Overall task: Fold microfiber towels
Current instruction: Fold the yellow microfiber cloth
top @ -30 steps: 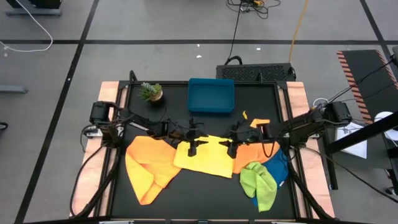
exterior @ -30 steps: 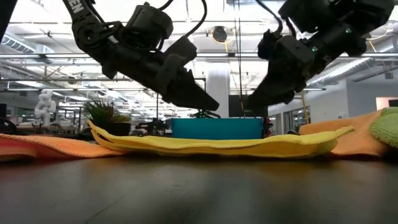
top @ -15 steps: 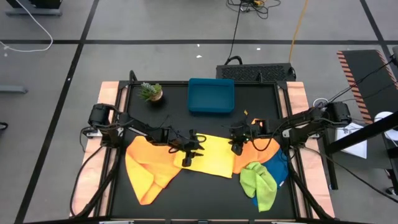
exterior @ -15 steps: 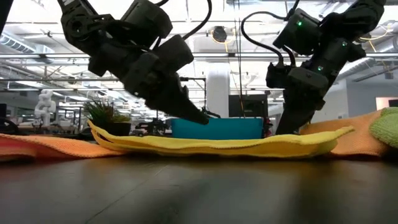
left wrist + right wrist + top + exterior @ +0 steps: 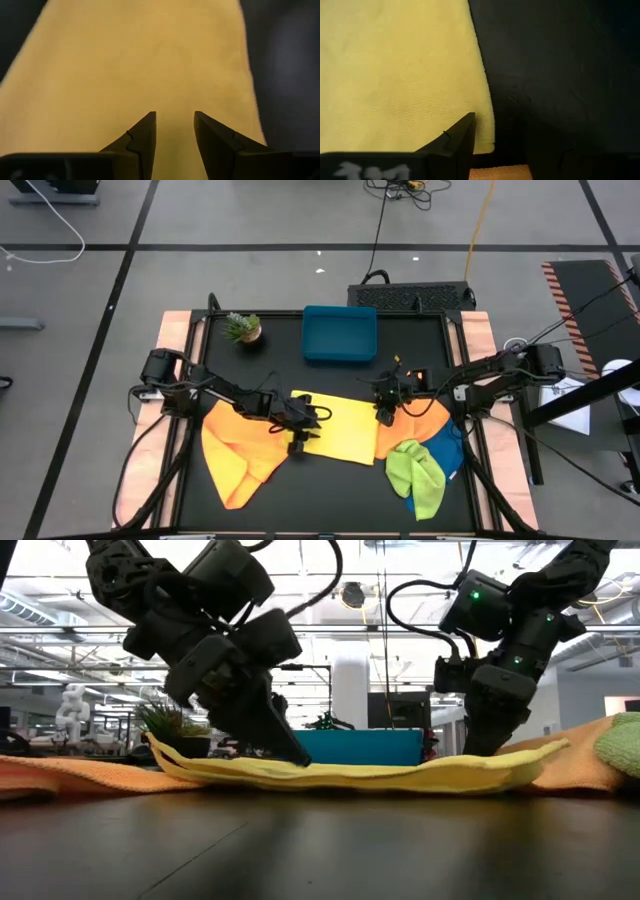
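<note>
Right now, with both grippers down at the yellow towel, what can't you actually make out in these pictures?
- Blue towel: high view, mostly covered by the green towel.
- Right gripper: right wrist view, one finger shows; the other is lost against the dark table.
- Contact with the yellow towel: low view, the fingertips of the right gripper sit behind its raised edge.
- Blue tray: low view, towel and arms hide its base.
</note>
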You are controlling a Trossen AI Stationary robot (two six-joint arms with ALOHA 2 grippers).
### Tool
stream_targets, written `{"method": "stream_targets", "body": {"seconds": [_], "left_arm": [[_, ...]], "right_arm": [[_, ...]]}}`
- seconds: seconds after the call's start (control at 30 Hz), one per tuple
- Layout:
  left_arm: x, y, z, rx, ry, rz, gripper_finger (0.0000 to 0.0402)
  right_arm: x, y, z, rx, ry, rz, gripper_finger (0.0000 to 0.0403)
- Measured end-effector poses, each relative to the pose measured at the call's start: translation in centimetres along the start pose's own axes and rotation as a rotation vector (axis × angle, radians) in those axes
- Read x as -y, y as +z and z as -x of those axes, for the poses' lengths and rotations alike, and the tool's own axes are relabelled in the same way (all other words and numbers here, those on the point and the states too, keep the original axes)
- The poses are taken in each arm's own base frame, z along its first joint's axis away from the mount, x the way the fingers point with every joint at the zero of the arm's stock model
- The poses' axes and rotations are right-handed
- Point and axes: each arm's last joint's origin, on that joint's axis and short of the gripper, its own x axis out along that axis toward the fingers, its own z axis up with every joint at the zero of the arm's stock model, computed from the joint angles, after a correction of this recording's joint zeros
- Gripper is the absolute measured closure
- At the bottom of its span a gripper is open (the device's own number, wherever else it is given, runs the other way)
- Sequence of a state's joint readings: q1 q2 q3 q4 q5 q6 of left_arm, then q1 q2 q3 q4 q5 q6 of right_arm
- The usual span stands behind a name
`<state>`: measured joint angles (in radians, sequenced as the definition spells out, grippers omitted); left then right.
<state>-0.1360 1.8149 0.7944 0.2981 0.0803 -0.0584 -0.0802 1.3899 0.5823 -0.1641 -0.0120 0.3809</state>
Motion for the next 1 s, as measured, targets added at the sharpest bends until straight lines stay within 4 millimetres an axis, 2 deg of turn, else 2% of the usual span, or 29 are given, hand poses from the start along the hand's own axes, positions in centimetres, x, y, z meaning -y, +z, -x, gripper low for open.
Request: {"method": "stream_targets", "body": {"seconds": [0.13, 0.27, 0.5, 0.77, 1.0], "left_arm": [[-0.1, -0.2, 0.0, -0.023, 0.015, 0.003, 0.0266], [-0.8, -0.3, 0.1, -0.029, 0.124, -0.007, 0.0266], [-3.9, -0.5, 0.5, -0.050, 0.358, 0.007, 0.0266], [-7.6, -0.9, 1.4, -0.079, 0.505, 0.083, 0.0266], [-8.9, -0.6, 1.9, -0.064, 0.519, 0.046, 0.0266]], "right_arm": [[-0.1, 0.0, 0.0, -0.007, 0.020, 0.000, 0.0259], [-0.1, -0.1, 0.0, -0.018, 0.038, 0.000, 0.0259], [-0.6, -0.3, 0.0, -0.023, 0.050, -0.010, 0.0259], [-2.2, -0.7, 0.0, -0.013, 0.097, -0.024, 0.0259], [-3.0, -0.9, 0.1, -0.004, 0.120, 0.006, 0.0259]]}}
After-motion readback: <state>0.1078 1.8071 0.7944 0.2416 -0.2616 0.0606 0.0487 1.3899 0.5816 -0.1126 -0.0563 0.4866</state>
